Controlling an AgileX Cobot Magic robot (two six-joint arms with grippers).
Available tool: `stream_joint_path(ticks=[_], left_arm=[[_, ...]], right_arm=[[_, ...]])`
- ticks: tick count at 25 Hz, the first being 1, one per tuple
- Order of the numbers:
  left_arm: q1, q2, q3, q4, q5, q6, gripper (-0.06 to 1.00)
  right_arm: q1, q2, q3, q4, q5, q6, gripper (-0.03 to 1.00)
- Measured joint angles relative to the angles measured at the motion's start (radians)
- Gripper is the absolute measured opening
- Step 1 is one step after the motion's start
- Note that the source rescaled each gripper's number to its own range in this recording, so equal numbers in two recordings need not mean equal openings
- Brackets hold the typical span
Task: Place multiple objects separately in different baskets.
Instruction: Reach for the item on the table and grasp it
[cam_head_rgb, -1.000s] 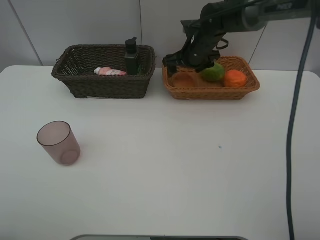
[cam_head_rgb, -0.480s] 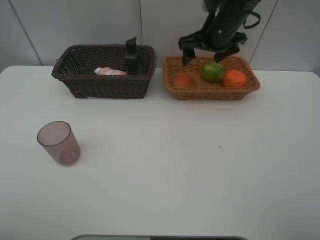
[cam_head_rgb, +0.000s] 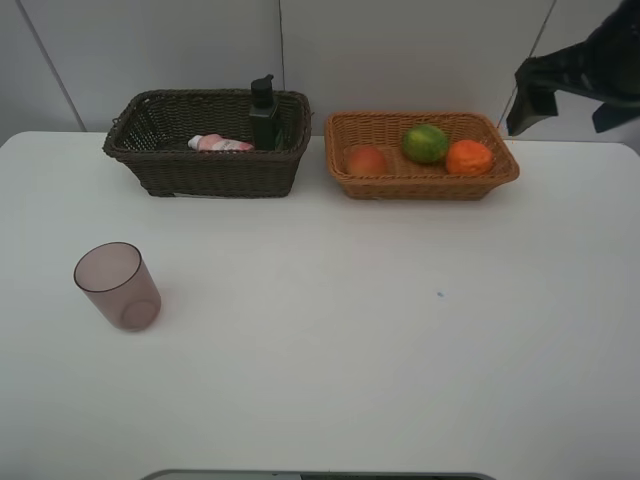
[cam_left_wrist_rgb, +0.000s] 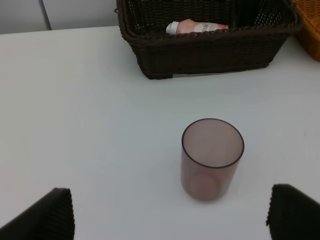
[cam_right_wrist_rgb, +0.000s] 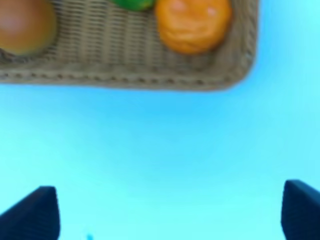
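The white table (cam_head_rgb: 400, 350) fills the high view; your right wrist camera renders it blue and blurred. At its far edge the dark brown basket (cam_head_rgb: 200, 170) stands on the left and the light tan basket (cam_head_rgb: 420, 185) just beside it on the right.

The high view shows your right gripper (cam_head_rgb: 565, 115), raised off the tan basket's right end. The wrist view shows its state: the right gripper (cam_right_wrist_rgb: 165, 215) is spread wide with nothing between the fingers. Your left gripper (cam_left_wrist_rgb: 172, 215) shows only in its own wrist view, also spread wide and empty, with the mauve cup (cam_left_wrist_rgb: 212, 159) just beyond it.

The high view places that cup (cam_head_rgb: 117, 286) upright on the bare table, well apart from both baskets. It alone clearly shows the black bottle (cam_head_rgb: 264, 115), upright in the dark basket.

In the tan basket lie the green citrus (cam_head_rgb: 425, 143), the tangerine (cam_head_rgb: 469, 157) and the peach-like fruit (cam_head_rgb: 367, 160). The pink bottle (cam_head_rgb: 220, 144) lies flat in the dark basket, clearer from the left wrist (cam_left_wrist_rgb: 197, 27).
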Motion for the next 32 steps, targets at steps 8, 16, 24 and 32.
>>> stream_joint_path(ticks=[8,16,24,32], left_arm=[[0.000,0.000,0.000,0.000,0.000,0.000,1.00],[0.000,0.000,0.000,0.000,0.000,0.000,1.00],[0.000,0.000,0.000,0.000,0.000,0.000,1.00],[0.000,0.000,0.000,0.000,0.000,0.000,1.00]], right_arm=[[0.066,-0.404,0.184,-0.049,0.091,0.000,0.88],[0.103,-0.855,0.336,-0.022,0.197,0.000,0.88],[0.103,-1.162,0.460,-0.021,0.234,0.000,0.88],[0.103,-1.288,0.577,-0.008,0.153,0.000,0.88]])
